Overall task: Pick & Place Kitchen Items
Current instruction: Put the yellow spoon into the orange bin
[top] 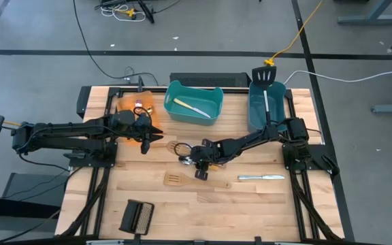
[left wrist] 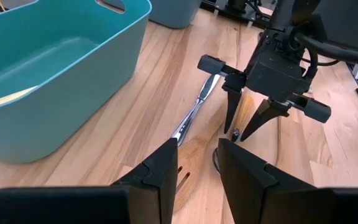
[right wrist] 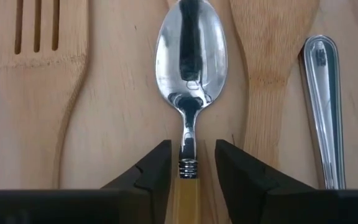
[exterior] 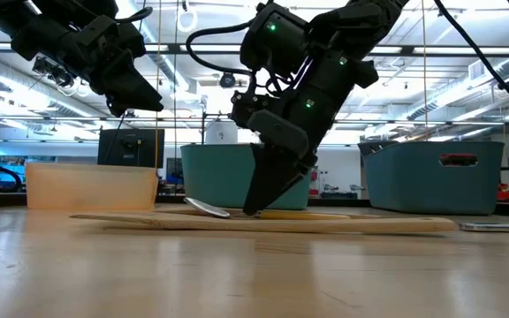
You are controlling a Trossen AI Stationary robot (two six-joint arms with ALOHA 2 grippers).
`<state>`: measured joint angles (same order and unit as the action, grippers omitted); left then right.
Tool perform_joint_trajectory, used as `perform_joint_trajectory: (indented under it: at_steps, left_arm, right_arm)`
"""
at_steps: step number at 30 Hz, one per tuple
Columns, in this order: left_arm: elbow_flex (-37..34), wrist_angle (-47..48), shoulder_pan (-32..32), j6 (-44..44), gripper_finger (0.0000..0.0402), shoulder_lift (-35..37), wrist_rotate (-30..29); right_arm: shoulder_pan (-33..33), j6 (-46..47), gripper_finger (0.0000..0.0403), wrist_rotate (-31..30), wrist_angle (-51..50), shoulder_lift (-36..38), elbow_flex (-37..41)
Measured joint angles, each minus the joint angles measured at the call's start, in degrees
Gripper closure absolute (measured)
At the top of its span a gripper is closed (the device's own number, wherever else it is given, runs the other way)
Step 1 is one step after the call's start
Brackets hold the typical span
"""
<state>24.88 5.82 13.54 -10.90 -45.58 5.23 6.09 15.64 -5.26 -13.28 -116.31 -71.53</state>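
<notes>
Spoons and spatulas are lying on the wooden table (top: 250, 204). The right gripper (right wrist: 189, 163) is reaching down to the middle of the table, and its two dark fingers are standing on either side of a shiny spoon (right wrist: 190, 59) with a yellow handle. The fingers are a little apart and are not squeezing the spoon, which is lying flat on the wood. A wooden spatula with slots (right wrist: 33, 81) is lying on one side of the spoon, a second wooden spatula (right wrist: 267, 68) is lying close on the other side, and a silver handle (right wrist: 323, 106) is lying just past that one. Another silver knife (top: 260, 177) is lying on the table near the right arm. A black spatula (top: 265, 85) is sticking out of the far teal bin (top: 267, 109), and a pale utensil (top: 190, 107) is sitting in the middle teal bin (top: 193, 102). The left gripper (top: 156, 134) is hanging in the air beside the orange bin (top: 129, 106), with its fingers a small way apart and holding nothing. A black ribbed block (top: 137, 216) is sitting near the front edge.
</notes>
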Motion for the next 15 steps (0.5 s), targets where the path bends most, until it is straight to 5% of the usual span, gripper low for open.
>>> perform_joint_trajectory:
  at_steps: [15]
  left_arm:
    - [0.00, 0.02, -0.02, 0.00, 0.0280, 0.00, -0.02]
  right_arm:
    - [0.61, 0.81, 0.0266, -0.95, 0.15, -0.72, 0.02]
